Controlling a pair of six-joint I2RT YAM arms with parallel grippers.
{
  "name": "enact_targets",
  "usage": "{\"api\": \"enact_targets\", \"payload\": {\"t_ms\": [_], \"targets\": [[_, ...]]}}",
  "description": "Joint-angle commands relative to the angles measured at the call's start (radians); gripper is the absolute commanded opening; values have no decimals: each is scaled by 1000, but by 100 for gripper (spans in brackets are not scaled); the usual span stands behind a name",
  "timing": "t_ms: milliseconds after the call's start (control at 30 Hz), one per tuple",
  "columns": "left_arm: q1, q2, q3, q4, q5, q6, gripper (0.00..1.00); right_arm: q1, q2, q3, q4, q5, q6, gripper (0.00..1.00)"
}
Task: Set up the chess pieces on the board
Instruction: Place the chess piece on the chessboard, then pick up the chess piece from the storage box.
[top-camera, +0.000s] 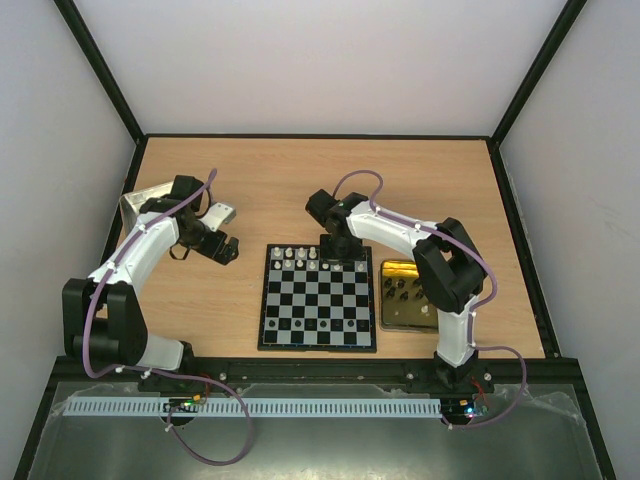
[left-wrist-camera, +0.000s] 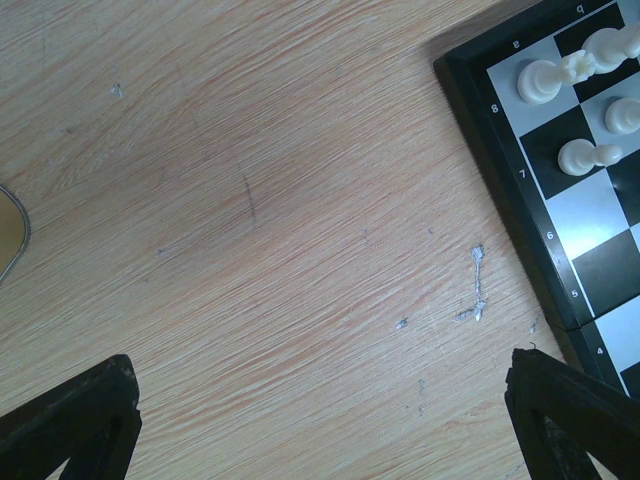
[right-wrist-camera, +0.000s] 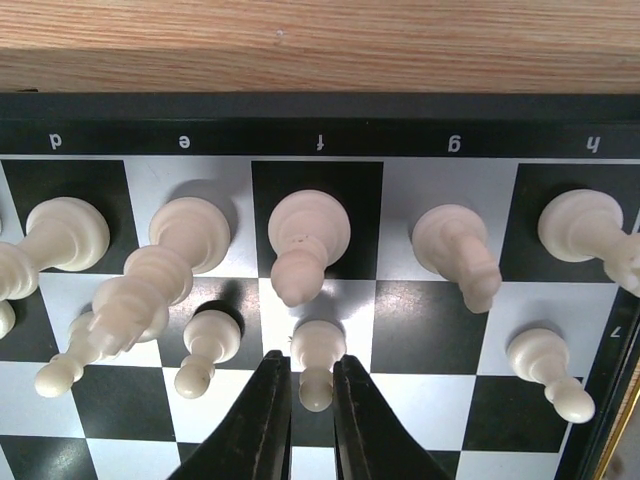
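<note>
Pale wood-grain table (top-camera: 270, 180) forms the floor of a white-walled booth with black frame bars. Toward its near edge, between the two arms, the small square chessboard of black and white checks (top-camera: 320, 322) lies flat.

White chess pieces (top-camera: 303, 256) stand upright along the board's two far rows. Touching or just beside the board's right edge is a shallow gold metal tin (top-camera: 384, 300) with black chess pieces (top-camera: 405, 288) lying in it. Well off the board's far left corner, behind the left arm, is a silver tin lid (top-camera: 132, 207).

The right gripper (right-wrist-camera: 312, 372) hangs over the board's far rows, its black fingers (right-wrist-camera: 268, 410) reaching down at the f file. Between them stands a small white pawn (right-wrist-camera: 316, 345) on the second row from the board's far edge, directly in front of the white bishop (right-wrist-camera: 305, 240) on the last row. The jaws are pinched in narrowly on the pawn's head, one fingertip at each side, while its base sits on the square.

The left gripper (top-camera: 228, 250) hovers over the table just off the board's far left corner, with its jaws spread wide over bare wood.
</note>
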Motion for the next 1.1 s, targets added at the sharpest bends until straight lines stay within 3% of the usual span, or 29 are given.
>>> {"api": "enact_targets", "payload": {"t_ms": [0, 300, 567, 867, 1067], "targets": [[-1, -2, -10, 0, -9, -8, 99, 3, 17, 20, 0, 19, -1, 12], [-1, 2, -18, 9, -14, -3, 99, 3, -52, 30, -59, 36, -3, 18], [-1, 0, -18, 6, -15, -1, 99, -11, -244, -10, -177, 95, 20, 18], [-1, 8, -18, 6, -10, 2, 99, -223, -599, -341, -239, 48, 51, 19], [-3, 16, -9, 3, 7, 0, 99, -321, -714, -511, -202, 15, 108, 21]]}}
